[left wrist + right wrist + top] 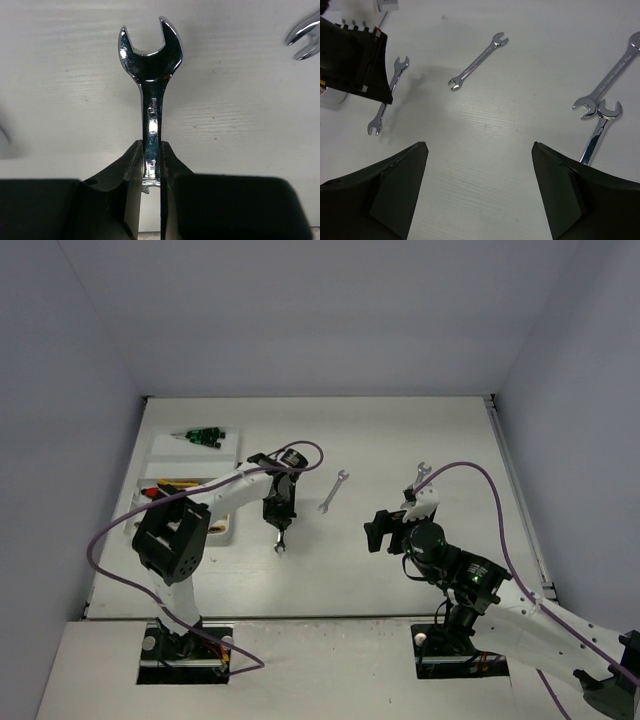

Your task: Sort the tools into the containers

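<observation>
My left gripper is shut on a silver open-end wrench, gripped by its shank, open head pointing away from the wrist. The held wrench also shows in the right wrist view, hanging below the left gripper over the table. My right gripper is open and empty over bare table; it shows right of centre in the top view. A second wrench lies between the arms. Two more wrenches lie with their heads touching at the right. The white organiser tray holds black-green screwdrivers and orange-yellow pliers.
The table is white, boxed in by grey walls at the back and both sides. A purple cable loops over each arm. The end of another wrench shows at the top right of the left wrist view.
</observation>
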Available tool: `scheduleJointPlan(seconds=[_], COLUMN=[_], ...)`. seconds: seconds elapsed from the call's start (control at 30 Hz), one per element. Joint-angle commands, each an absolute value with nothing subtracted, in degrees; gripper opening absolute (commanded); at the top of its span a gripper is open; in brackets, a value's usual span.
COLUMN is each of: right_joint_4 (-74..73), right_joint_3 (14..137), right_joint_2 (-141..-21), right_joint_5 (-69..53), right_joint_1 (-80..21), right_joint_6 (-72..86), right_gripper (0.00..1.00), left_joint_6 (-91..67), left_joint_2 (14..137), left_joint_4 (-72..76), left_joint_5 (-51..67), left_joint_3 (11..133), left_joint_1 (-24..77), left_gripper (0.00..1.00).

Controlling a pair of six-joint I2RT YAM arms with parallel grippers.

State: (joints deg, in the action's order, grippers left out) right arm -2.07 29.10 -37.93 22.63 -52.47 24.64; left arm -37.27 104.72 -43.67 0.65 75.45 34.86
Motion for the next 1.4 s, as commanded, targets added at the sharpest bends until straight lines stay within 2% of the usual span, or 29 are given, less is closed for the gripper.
scheduleJointPlan(seconds=[0.0,0.33,0.63,0.9,1.1,1.2,1.37], right_joint_4=[0.26,0.26,0.26,0.26,0.26,0.26,0.26], right_joint_3=[30.09,30.05,29.73,29.44,29.53,29.53,29.44], right_joint_2=[-38.56,-38.23,-38.36,-39.85,-40.9,-41.22,-41.3], right_joint_5=[23.15,22.94,23.09,23.94,24.78,24.61,24.87], right_joint_1=[-52.21,-52.21,-52.21,-52.12,-52.12,-52.12,-52.12], right_joint_6=[25.49,25.4,25.25,25.1,24.93,24.79,25.04], right_gripper=[0.82,0.82,0.83,0.83,0.83,0.83,0.83], left_joint_6=[-40.07,-47.08,-65.02,-71.08,-74.49,-73.59,-72.84], left_joint_2=[97.53,93.59,96.04,102.81,102.79,104.48,105.73], left_joint_4=[-43.42,-37.37,-16.65,-14.74,-10.59,-10.77,-12.89], left_joint_5=[-0.57,5.83,14.76,12.47,9.56,9.6,8.98], left_joint_3=[80.11,80.98,75.54,78.51,74.15,75.23,76.56], left_joint_1=[31.2,12.43,-7.65,-12.17,-13.8,-14.48,-14.6], left_gripper=[0.0,0.0,0.0,0.0,0.0,0.05,0.23])
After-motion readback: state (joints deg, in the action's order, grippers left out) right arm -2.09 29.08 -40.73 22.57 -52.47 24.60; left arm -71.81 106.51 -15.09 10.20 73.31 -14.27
